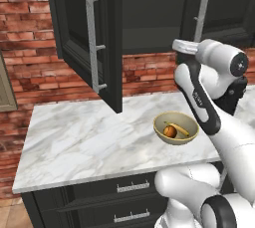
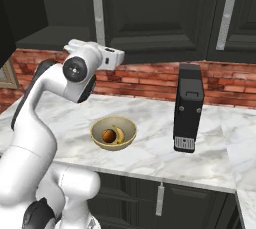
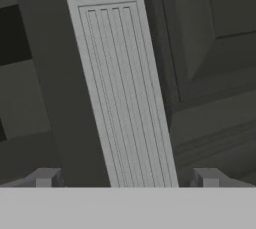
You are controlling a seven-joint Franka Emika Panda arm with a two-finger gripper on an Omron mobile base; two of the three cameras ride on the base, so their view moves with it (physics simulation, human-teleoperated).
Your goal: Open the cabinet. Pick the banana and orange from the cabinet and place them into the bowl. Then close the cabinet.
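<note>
You're on the last leg, going L to R. The cabinet has its left door swung wide open, hanging out over the back of the worktop toward its left end; interior looks dark, no fruit visible in it. Mid-worktop near the front edge sits the bowl, w/ the orange and the banana both already inside, touching each other, so pick-and-place looks done. What's left, by my read: shutting the doors. The gripper is up at the cabinet's right door, and in the hand view its fingertips sit either side of the vertical silver handle, jaws released, spread wider than the bar, not pinching it. Whether the right door is fully shut or ajar you can't tell from these views. Farther R, a black appliance stands on the worktop near the back wall, well apart from the bowl. Watch it if you swing low after the right door; left door is the bigger reach.
</note>
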